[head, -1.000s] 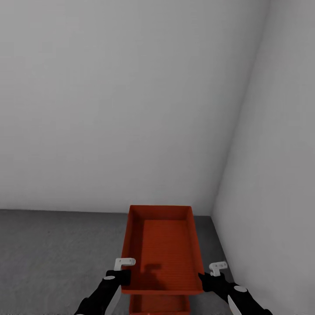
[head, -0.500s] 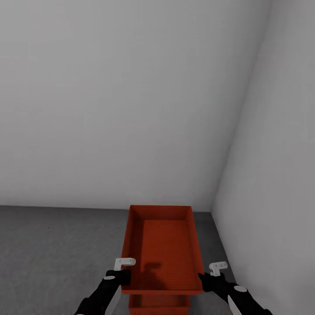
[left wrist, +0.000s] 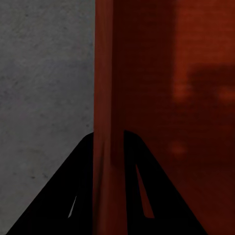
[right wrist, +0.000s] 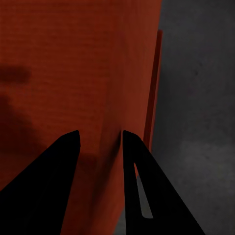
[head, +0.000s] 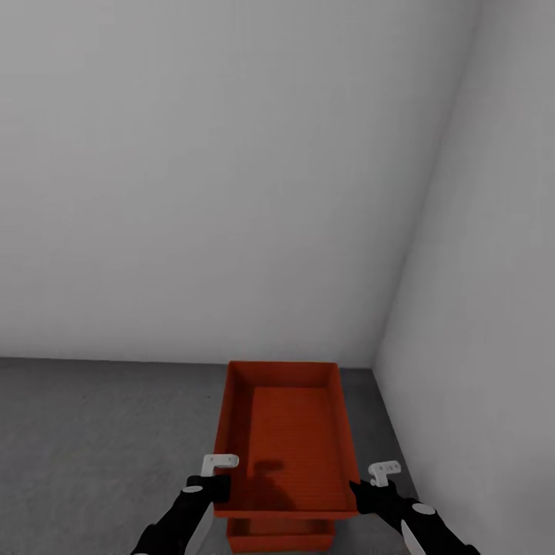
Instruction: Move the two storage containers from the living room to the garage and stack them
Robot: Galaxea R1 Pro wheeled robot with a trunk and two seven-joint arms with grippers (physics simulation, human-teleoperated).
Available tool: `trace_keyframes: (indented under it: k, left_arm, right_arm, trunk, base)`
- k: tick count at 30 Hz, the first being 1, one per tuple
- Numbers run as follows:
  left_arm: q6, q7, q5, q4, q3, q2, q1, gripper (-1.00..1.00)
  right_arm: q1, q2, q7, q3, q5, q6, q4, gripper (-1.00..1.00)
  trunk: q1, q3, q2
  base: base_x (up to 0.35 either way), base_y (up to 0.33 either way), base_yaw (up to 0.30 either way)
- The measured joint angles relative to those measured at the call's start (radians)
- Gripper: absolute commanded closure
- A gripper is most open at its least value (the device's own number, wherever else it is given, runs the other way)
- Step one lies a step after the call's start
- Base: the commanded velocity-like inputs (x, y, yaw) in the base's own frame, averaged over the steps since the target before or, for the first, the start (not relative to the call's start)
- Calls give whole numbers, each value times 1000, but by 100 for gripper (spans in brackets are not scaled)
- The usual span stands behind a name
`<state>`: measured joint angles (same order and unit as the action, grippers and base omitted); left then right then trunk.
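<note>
The left claw (head: 218, 487) pinches the left wall of the top red box (head: 287, 435), and the right claw (head: 362, 493) pinches its right wall. A second red box (head: 279, 537) (partly hidden) sits under it on the grey floor (head: 92, 447), near the corner.

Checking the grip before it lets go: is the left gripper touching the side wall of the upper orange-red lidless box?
Touching. In the left wrist view the left gripper has its jaws closed on either side of the upper orange-red lidless box's thin wall, with a gap showing only at the right-hand finger.
</note>
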<state>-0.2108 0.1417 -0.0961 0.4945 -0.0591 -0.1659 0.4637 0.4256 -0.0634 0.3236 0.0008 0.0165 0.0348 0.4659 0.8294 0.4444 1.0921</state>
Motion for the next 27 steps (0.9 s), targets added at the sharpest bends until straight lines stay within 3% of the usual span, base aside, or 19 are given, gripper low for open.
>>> trace_keyframes:
  k: [27]
  left_arm:
    - [-1, 2, -1, 1, -2, -1, 0, 100]
  right_arm:
    - [0, 0, 0, 0, 1, 0, 0, 100]
  trunk:
    - [104, 116, 189]
  base:
    - [0, 0, 0]
